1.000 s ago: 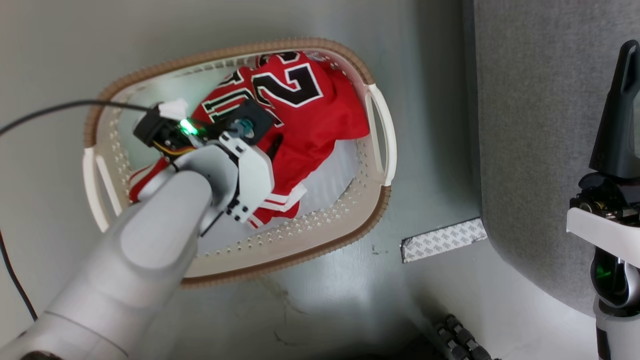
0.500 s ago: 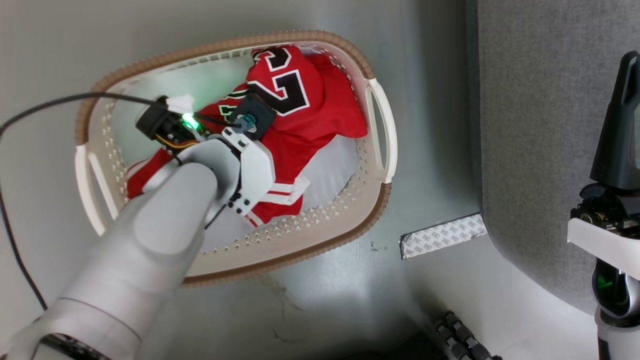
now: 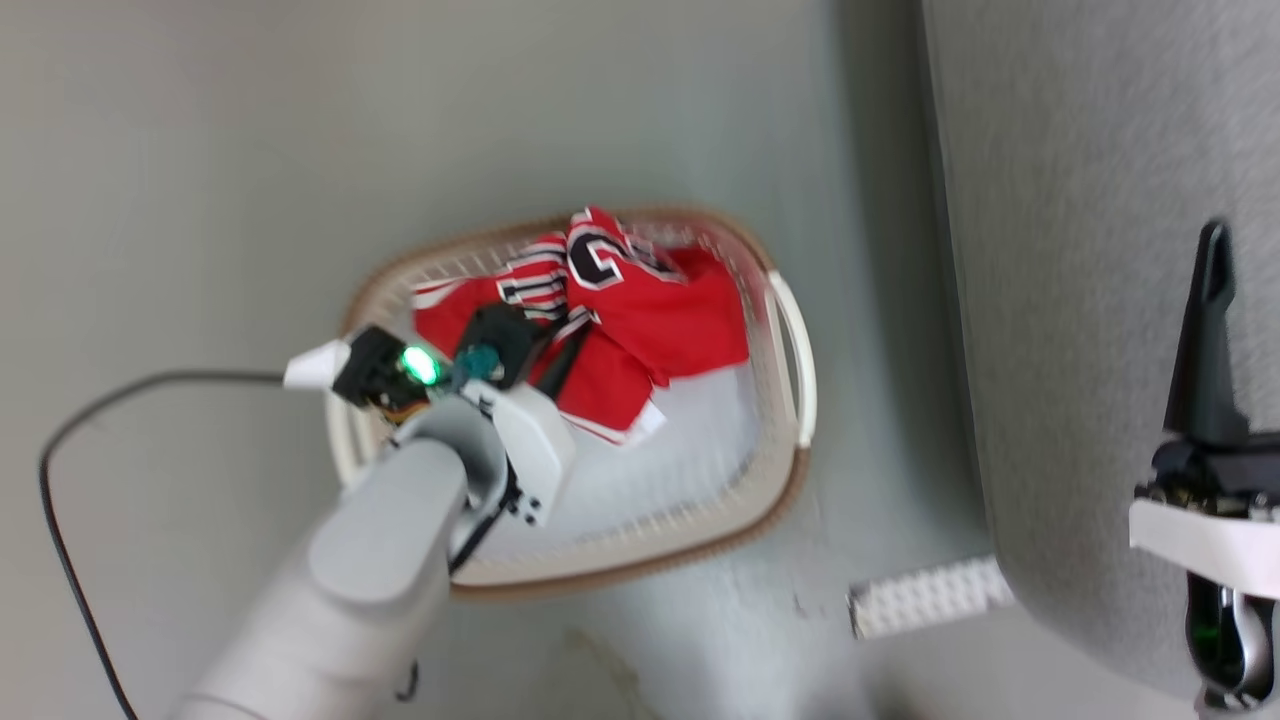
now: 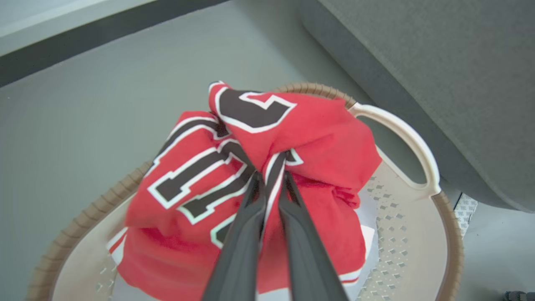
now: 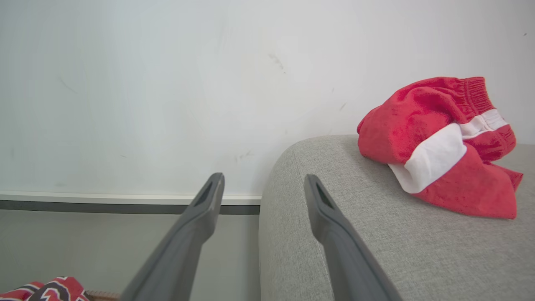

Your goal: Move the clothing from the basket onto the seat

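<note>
The red jersey (image 4: 200, 175) with black white-edged numerals is bunched up and lifted above the cream basket (image 4: 407, 138), pinched between the fingers of my left gripper (image 4: 271, 173), which is shut on it. In the head view the jersey (image 3: 640, 320) hangs over the basket (image 3: 790, 350) with my left gripper (image 3: 560, 345) in its folds. My right gripper (image 5: 263, 182) stands open with nothing between its fingers at the edge of the grey seat (image 5: 334, 234). Red shorts with a broad white stripe (image 5: 439, 146) lie on the seat. In the head view my right gripper (image 3: 1210, 300) hovers over the seat (image 3: 1080, 250).
The bottom of the basket is plain white. A patterned strip (image 3: 930, 595) lies on the grey floor beside the seat. A black cable (image 3: 60, 470) loops over the floor at the left. A white wall (image 5: 167, 83) rises behind the seat.
The head camera has risen and shifted, so the basket looks smaller. My left gripper has lifted the jersey, which is now gathered into a bunch above the basket.
</note>
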`<state>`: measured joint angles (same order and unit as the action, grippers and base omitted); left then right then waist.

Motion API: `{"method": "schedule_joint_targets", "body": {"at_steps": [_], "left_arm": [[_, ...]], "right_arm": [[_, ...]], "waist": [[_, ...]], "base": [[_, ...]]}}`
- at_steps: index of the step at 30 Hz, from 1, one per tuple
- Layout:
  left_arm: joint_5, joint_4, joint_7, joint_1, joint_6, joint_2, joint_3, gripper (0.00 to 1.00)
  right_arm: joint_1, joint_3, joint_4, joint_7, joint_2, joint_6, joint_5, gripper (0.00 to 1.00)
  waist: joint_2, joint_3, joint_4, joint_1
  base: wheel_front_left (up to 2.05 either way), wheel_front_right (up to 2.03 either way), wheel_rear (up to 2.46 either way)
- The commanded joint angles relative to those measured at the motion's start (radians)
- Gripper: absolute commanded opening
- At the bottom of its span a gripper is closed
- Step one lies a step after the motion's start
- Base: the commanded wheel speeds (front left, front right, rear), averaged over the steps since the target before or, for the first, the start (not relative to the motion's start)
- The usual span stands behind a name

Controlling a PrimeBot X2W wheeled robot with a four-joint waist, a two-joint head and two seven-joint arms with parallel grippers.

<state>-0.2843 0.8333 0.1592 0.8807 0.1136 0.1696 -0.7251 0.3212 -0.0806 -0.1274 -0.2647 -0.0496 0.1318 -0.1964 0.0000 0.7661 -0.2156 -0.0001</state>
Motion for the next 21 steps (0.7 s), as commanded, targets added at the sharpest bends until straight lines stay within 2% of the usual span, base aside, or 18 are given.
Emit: {"method": "schedule_joint_targets", "body": {"at_steps": [1, 10, 21], "left_arm": [[-0.025, -0.012, 0.022, -0.032, -0.006, -0.008, 0.005, 0.00], [-0.096, -0.125, 0.067, -0.200, -0.035, -0.014, 0.036, 0.00], [-0.169, -0.368, 0.058, -0.422, -0.135, 0.056, 0.094, 0.00]], "right_arm": [[-0.026, -0.011, 0.018, 0.001, -0.002, -0.002, 0.007, 1.00], [-0.134, 0.001, 0.127, 0.001, -0.002, -0.002, 0.022, 1.00], [-0.286, 0.065, 0.239, 0.001, -0.002, -0.002, 0.065, 1.00]], "waist": [[0.0000, -0.151, 0.079, 0.0001], [0.0000, -0.422, 0.141, 0.0001], [0.0000, -0.691, 0.183, 0.0001]], "base": [[0.00, 0.00, 0.00], [0.00, 0.00, 0.00], [0.00, 0.00, 0.00]]}}
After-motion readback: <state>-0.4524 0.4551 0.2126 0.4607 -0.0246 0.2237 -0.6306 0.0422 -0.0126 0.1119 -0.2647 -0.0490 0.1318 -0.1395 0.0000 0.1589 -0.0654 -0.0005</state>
